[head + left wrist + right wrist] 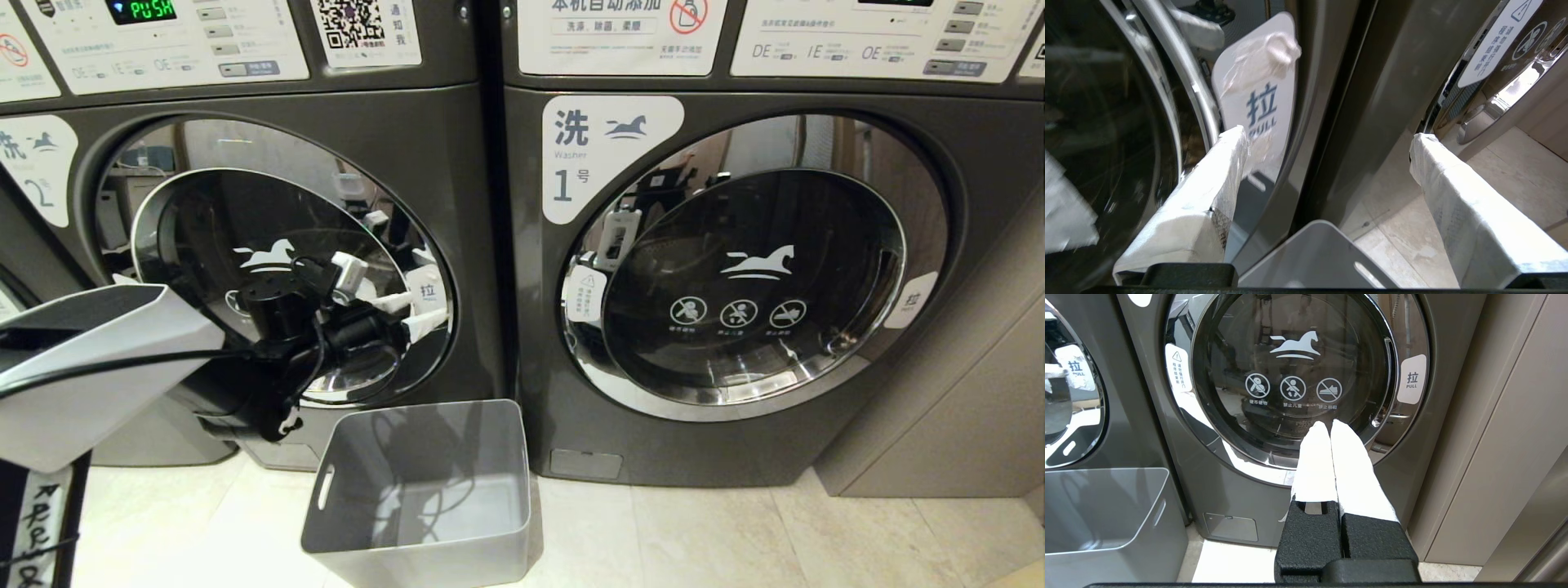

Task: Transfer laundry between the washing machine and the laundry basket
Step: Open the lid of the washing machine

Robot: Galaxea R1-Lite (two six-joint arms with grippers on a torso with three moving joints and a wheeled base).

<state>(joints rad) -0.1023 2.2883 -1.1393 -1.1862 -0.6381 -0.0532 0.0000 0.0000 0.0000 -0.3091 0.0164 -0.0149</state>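
Left gripper [412, 314] wide open at washing machine [482, 245] door's right edge | pull tab [1257, 102] just beyond one fingertip [1231, 141] | hook the rim, swing outward, avoid laundry basket [326, 490] | right gripper [1327, 430] pinched shut, parked.

We see the washing machine [482, 245] marked 2 on the left, dark grey, its chrome-rimmed round glass door shut, a white horse logo on the glass. The laundry basket [424, 563], a light grey rectangular bin with slot handles, stands upright on the floor just before it, holding nothing.

Pale tiled floor [694, 531] (glossy), beige cabinet panel [963, 408] — right
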